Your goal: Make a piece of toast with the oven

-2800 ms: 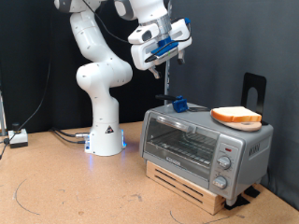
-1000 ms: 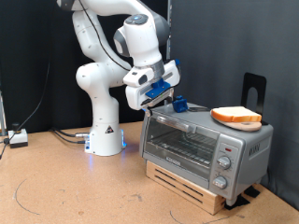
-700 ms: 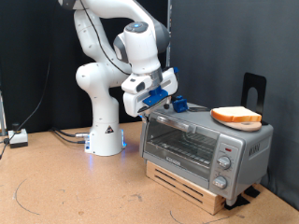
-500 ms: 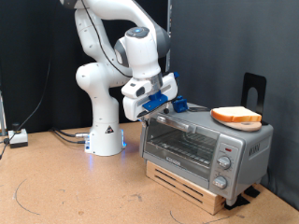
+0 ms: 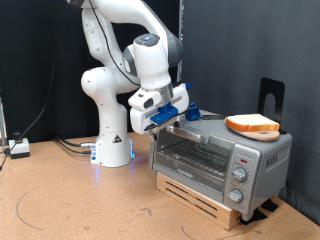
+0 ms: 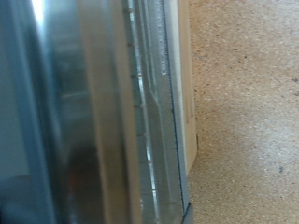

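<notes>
The task looks to be at an early stage. The piece of toast lies on a round wooden plate on top of the oven, towards the exterior view's right, so no bread is in the oven. The oven's glass door appears closed, and the wire rack behind it looks bare. What is left, judging by this, is opening the door, loading the slice and working the knobs.

The gripper hangs at the oven's upper corner on the exterior view's left, right by the top edge of the door. Its fingers are small against the oven body, but the claw stands wide open and grasps nothing. The wrist view shows only blurred silver metal of the oven at very close range, the pale slatted wooden base and the speckled brown table; no fingertips show there.

Counted: one robot arm, one oven, one slice of bread, one plate, one wooden base under the oven, and two knobs down the front panel. A small blue object sits on the oven top behind the gripper.
</notes>
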{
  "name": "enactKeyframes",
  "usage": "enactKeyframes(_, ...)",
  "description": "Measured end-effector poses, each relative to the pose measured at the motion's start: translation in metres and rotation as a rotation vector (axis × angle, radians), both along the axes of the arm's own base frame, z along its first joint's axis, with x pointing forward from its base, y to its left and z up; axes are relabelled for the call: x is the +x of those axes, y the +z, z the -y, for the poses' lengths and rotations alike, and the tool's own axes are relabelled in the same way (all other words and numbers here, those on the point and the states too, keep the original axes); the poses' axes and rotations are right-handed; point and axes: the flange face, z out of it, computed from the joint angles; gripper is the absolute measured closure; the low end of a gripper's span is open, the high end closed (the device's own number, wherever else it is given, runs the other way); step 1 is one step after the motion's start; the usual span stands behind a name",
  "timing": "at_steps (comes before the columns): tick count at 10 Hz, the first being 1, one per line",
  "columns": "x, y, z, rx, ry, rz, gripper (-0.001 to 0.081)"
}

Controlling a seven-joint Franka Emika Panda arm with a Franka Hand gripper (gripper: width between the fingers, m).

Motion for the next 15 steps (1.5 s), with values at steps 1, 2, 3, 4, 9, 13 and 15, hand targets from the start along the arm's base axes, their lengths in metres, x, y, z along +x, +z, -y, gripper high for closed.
enactKeyframes(1, 0.001, 0.001, 0.004, -0.008, -0.012, 0.001, -0.0004)
enactKeyframes(2, 0.002, 0.001, 0.01, -0.018, -0.028, 0.001, -0.0004)
enactKeyframes(3, 0.004, 0.001, 0.015, -0.028, -0.045, 0.0, -0.0004)
enactKeyframes(4, 0.006, 0.001, 0.021, -0.037, -0.059, -0.002, -0.0004)
enactKeyframes(9, 0.015, -0.004, 0.043, -0.073, -0.108, -0.018, -0.0004)
enactKeyframes(13, 0.024, -0.01, 0.06, -0.098, -0.149, -0.039, -0.0004)
enactKeyframes(15, 0.029, -0.015, 0.069, -0.113, -0.168, -0.042, -0.0004)
